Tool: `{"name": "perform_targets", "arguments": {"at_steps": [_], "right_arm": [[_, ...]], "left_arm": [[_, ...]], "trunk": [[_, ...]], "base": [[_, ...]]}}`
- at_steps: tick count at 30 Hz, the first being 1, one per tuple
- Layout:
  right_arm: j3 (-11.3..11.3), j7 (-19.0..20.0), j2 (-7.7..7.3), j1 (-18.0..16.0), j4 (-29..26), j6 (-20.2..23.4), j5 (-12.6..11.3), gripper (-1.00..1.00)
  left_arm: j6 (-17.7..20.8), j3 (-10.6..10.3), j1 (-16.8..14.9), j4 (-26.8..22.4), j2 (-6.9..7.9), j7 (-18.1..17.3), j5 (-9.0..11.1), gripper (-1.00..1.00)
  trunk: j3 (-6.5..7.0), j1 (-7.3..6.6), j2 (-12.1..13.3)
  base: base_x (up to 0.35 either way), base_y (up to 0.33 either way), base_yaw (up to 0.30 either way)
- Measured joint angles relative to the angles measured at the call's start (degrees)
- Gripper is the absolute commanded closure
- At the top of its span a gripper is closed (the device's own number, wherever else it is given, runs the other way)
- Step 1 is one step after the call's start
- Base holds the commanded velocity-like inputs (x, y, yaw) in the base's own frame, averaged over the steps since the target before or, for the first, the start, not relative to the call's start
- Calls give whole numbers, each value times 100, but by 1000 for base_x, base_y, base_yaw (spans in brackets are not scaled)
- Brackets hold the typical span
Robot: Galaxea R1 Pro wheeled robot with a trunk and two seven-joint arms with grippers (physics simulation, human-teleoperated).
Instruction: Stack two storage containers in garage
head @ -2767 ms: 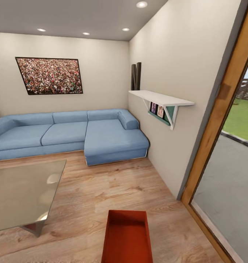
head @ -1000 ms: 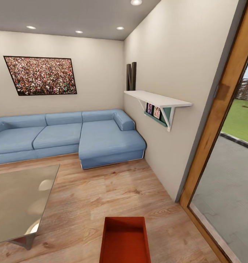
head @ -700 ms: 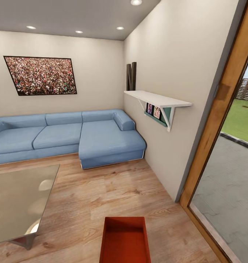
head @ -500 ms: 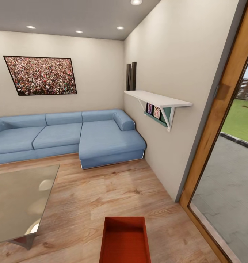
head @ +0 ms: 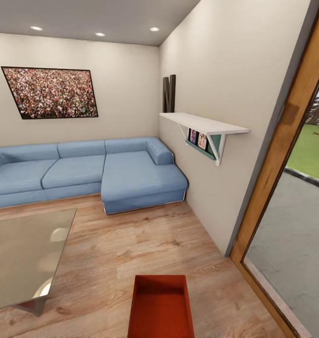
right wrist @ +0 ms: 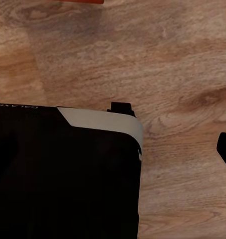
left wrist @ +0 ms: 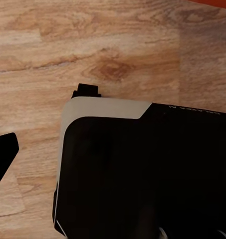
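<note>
I see one red box [head: 161,307] on the wood floor [head: 131,244], just in front of my base [left wrist: 142,174]. The glass table [head: 23,253] stands near its left, the sofa [head: 84,171] beyond, a glass door [head: 295,220] right; bare planks lie between. Both grippers are open.

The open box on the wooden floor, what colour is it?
Orange-red all over, plain flat walls; the open-topped rectangular box shows best in the head view.
</note>
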Motion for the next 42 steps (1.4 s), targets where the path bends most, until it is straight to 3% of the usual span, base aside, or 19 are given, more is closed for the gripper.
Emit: {"name": "perform_targets", "arguments": {"at_steps": [42], "right_arm": [[0, -1, -9, 0, 2, 0, 9, -100]], "left_arm": [[1, -4, 0, -1, 2, -1, -12, -100]], "trunk": [[-333, 0, 0]], "base": [[0, 0, 0]]}}
